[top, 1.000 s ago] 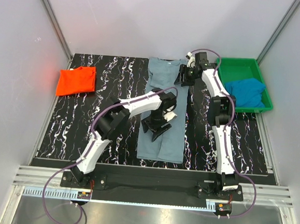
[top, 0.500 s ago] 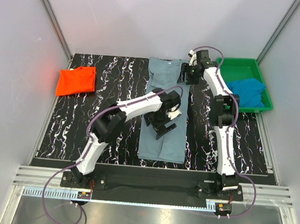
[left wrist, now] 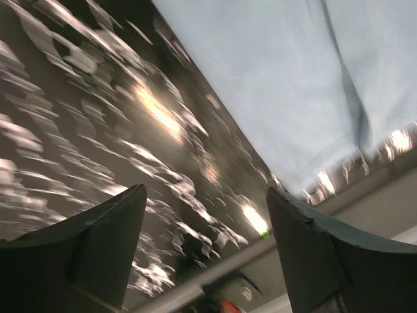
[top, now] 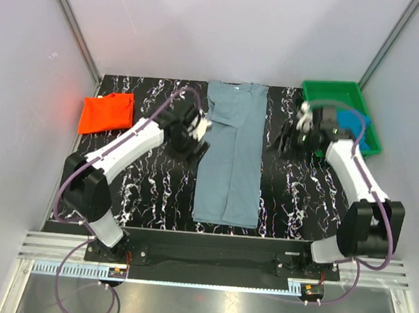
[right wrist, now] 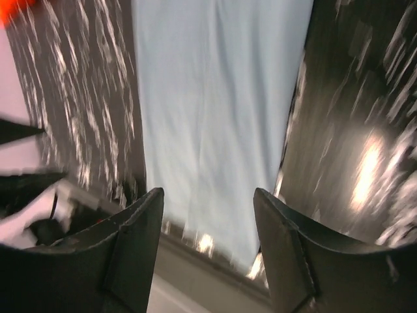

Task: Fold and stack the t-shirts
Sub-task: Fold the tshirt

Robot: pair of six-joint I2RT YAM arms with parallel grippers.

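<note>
The large dusty grey-blue cotton t-shirt (top: 230, 158) lies in the middle of the black marbled desk (top: 142, 187). It is already narrowed into a long strip that runs from the far edge toward the arms. The left claw (top: 194, 142) hangs just beside the strip's left edge about midway along its length, spread and holding nothing, as the left wrist view confirms (left wrist: 207, 195). The right claw (top: 289, 141) is over bare desk to the right of the strip, also spread and empty (right wrist: 208, 195).

The step in hand looks like the crosswise fold. To do it well, each claw should probably drop onto one corner of the same short end and pinch every layer there. Both should then lift together and carry that end evenly over the other, so the edges line up. Uneven lift would likely skew the strip or let the inner layers slide open.

The folded orange-red t-shirt (top: 108, 112) waits at the far left. The crumpled bright blue t-shirt (top: 350, 128) sits in the green plastic tray (top: 331, 85) at the far right.
</note>
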